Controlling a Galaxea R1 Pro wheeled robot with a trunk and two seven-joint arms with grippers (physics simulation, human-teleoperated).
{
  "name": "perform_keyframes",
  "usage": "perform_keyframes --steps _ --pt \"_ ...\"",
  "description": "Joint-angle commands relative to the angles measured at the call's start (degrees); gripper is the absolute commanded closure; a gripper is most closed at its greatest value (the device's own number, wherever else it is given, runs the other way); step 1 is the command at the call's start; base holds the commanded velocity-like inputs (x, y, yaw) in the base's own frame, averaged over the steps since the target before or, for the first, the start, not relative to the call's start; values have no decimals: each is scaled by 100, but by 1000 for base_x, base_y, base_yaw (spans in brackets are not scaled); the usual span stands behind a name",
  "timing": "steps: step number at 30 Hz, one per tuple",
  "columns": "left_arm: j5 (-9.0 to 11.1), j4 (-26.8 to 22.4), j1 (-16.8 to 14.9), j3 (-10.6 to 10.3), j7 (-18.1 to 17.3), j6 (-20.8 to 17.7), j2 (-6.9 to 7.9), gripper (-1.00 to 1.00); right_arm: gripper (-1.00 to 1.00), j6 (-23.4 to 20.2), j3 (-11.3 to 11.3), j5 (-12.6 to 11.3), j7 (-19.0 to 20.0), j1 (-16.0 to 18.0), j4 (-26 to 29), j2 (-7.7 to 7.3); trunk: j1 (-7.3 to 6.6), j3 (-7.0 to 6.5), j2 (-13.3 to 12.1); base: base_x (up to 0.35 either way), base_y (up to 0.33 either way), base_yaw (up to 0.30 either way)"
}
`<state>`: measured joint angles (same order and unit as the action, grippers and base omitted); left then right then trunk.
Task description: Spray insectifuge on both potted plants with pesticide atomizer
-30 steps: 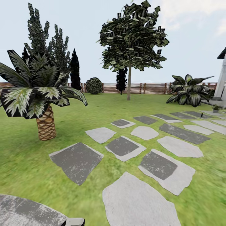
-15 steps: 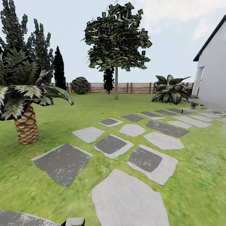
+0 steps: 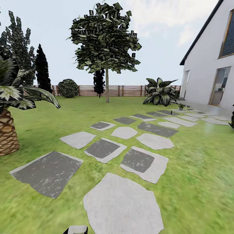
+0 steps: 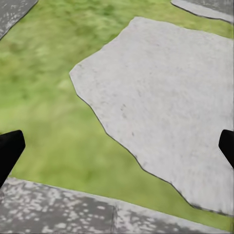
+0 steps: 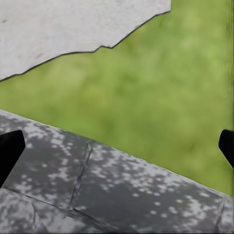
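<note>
I stand in the garden, on a green lawn with grey paving slabs and a brown slat fence at the back. The pesticide atomizer is likely the tiny dark upright thing far off on the slabs. A tiny plant stands far off by the slabs near the house, too small to tell whether it is one of the potted plants. My left gripper is open over grass and a pale slab, with nothing between its dark fingertips. My right gripper is open too, above grass and a speckled dark slab.
A tall palm stands close at the left edge. A tree and a big leafy plant stand near the fence. A white house with a doorway is at the right. Slabs run from me towards the house.
The whole view has swung to the right: the palm has slid towards the left edge and the white house has come further into sight. This is camera motion.
</note>
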<state>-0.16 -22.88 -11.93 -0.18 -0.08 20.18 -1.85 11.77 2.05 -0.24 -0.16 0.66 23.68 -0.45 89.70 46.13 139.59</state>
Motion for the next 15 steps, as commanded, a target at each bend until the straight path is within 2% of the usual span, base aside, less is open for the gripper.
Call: perform_keyframes --steps 1,9,15 --pt "-2 2 -3 -1 -1 18 0 -100 -100 21 7 -2 -2 4 -5 1 21 24 44 0 0 -277" --pt "-2 2 -3 -2 -1 17 0 -100 -100 20 10 -2 -2 4 -4 1 197 168 365 0 0 -277" --pt "-2 2 -3 -2 -1 17 0 -100 -100 18 11 -2 -2 4 -4 1 200 190 366 0 0 -277"
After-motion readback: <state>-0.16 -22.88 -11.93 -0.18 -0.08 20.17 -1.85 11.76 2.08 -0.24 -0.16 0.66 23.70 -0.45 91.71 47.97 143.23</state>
